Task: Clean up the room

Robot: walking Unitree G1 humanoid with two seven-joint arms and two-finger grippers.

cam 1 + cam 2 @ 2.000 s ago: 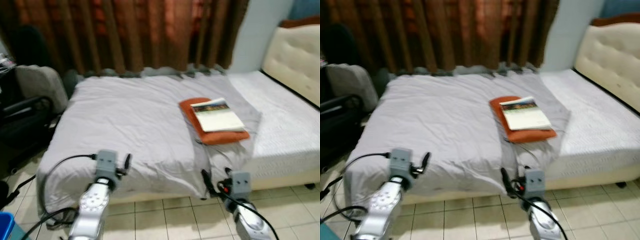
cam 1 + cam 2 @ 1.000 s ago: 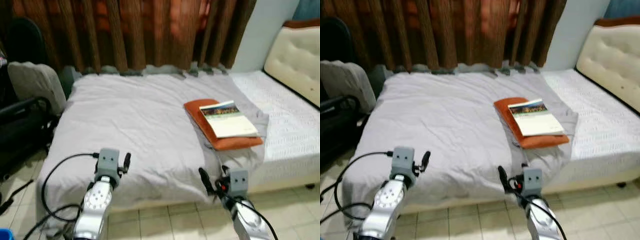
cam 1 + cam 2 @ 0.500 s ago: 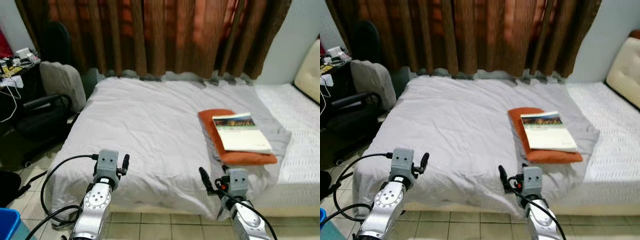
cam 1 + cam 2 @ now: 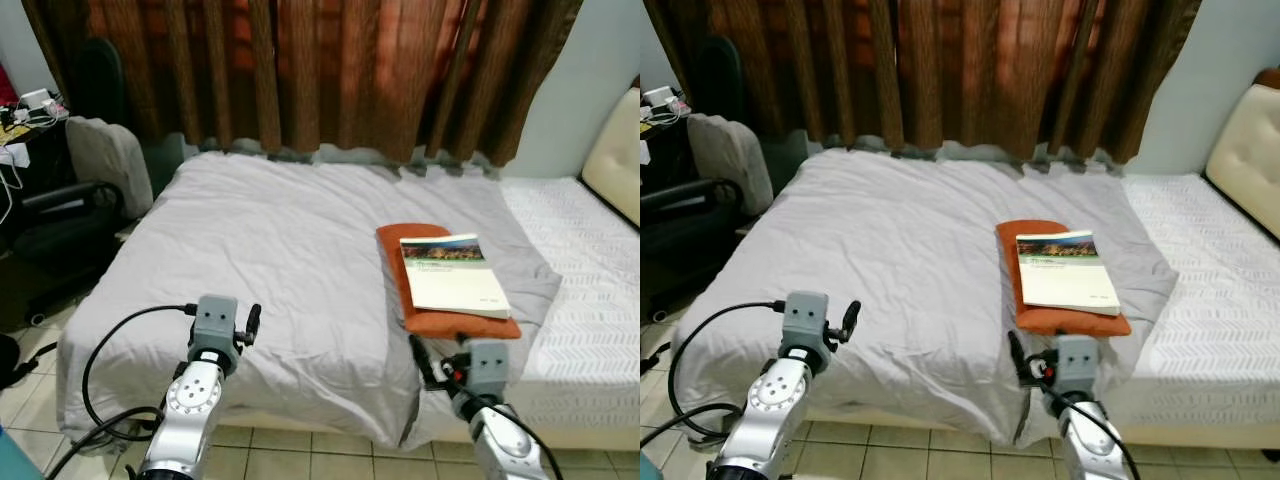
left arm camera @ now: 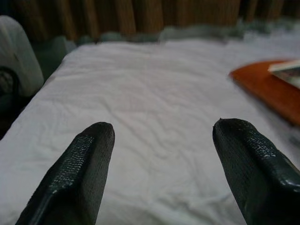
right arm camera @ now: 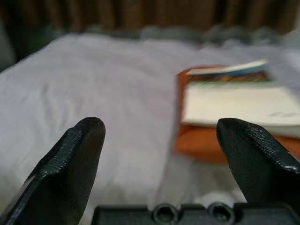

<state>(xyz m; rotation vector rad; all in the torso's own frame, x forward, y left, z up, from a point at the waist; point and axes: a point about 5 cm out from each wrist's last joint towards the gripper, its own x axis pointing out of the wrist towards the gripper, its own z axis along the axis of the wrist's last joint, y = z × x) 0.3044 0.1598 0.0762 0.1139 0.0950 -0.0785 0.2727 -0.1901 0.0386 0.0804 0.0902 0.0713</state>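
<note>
The left gripper (image 5: 159, 136) hangs spread and empty at the near edge of the bed (image 4: 260, 240). The right gripper (image 6: 161, 133), fingers also apart, is empty at the same edge, pointing at the book (image 4: 452, 274), which lies on an orange pillow (image 4: 400, 260) on the bed's right part. Curtains (image 4: 320, 70) hang behind the bed.

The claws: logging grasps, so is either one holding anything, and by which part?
Nothing is held. The left claw and right claw are both open, short of the book.
</note>
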